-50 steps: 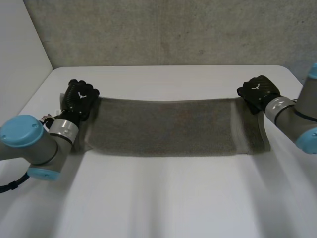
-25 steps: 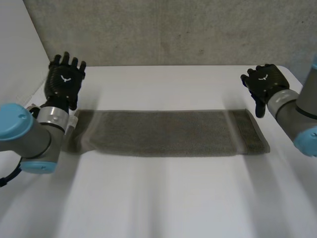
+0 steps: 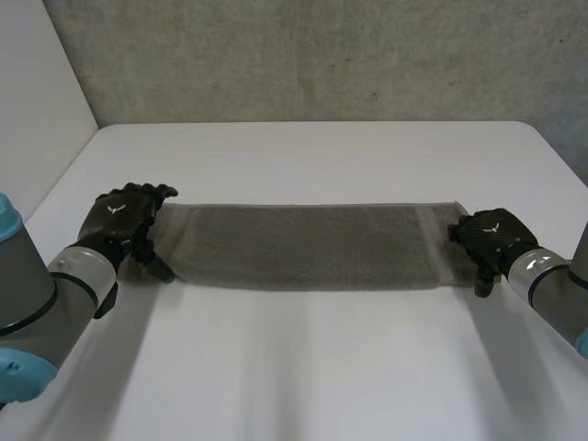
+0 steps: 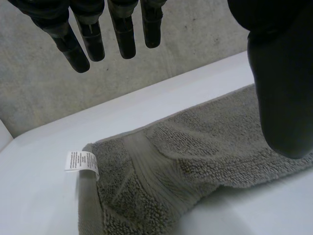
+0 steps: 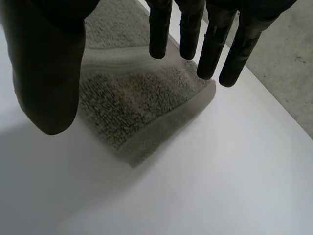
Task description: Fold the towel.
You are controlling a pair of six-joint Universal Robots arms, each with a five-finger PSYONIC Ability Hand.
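A grey towel (image 3: 303, 246) lies flat on the white table as a long folded strip, running left to right. My left hand (image 3: 124, 225) hovers over its left end, open, with straight fingers (image 4: 88, 34) and nothing between them and the thumb. Below that hand, the towel end (image 4: 161, 161) shows a white label (image 4: 80, 160) at its corner. My right hand (image 3: 490, 237) hangs over the towel's right end, also open. Its thumb (image 5: 46, 63) and fingers are spread above the towel corner (image 5: 132, 103) without touching it.
The white table (image 3: 303, 367) has wide bare room in front of and behind the towel. A grey concrete wall (image 3: 322, 55) stands behind the table's far edge. A white panel (image 3: 37, 92) is at the left.
Both hands let go of the towel's far corners, opened and rose. They have now come back down nearer me over its two short ends. The towel has settled flat.
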